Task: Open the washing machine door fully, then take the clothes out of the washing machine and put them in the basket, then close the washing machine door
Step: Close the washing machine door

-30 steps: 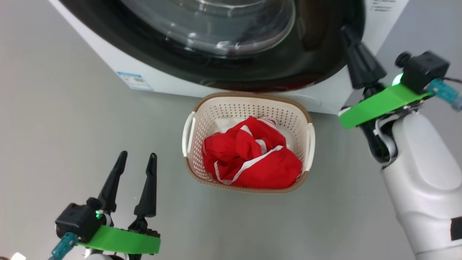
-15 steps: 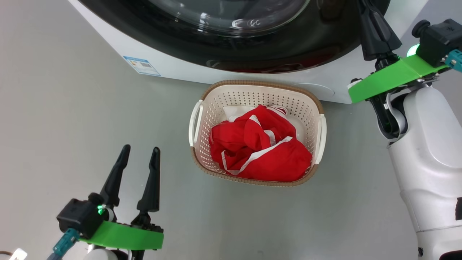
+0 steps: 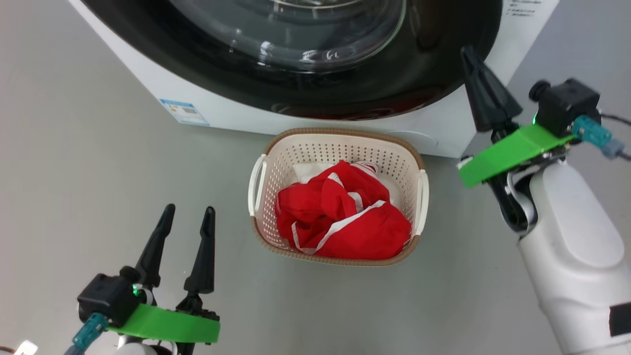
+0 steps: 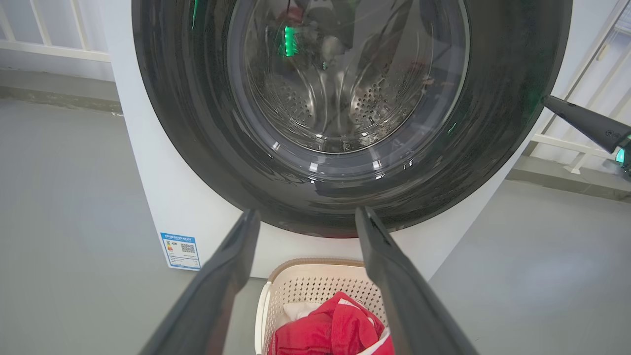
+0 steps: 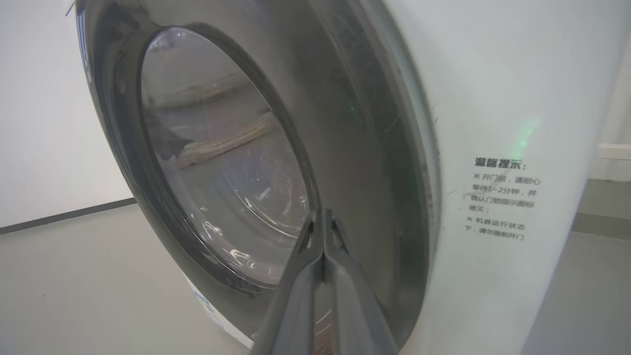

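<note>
The washing machine (image 3: 231, 114) stands at the top of the head view, and its door (image 3: 236, 69) lies flat against the white front. Just before it, on the floor, the basket (image 3: 340, 139) holds the red clothes (image 3: 345, 222). My right gripper (image 3: 468, 53) is shut on nothing and points at the door's right rim. In the right wrist view its shut fingertips (image 5: 321, 213) lie over the door (image 5: 365, 148); whether they touch it I cannot tell. My left gripper (image 3: 187, 213) is open and empty, left of the basket. The left wrist view shows the left gripper (image 4: 306, 214), door (image 4: 197, 128), basket (image 4: 315, 283) and clothes (image 4: 330, 333).
Grey floor surrounds the basket. A blue label sticker (image 3: 183, 111) sits low on the washer's front, and printed text (image 5: 500, 197) is on its right part. My white right forearm (image 3: 572, 256) stands right of the basket. A white railing (image 4: 567, 143) runs behind the washer.
The head view shifted and then came back. My shut right gripper has drawn slightly back from the door's right rim. The left gripper, basket and clothes have stayed put.
</note>
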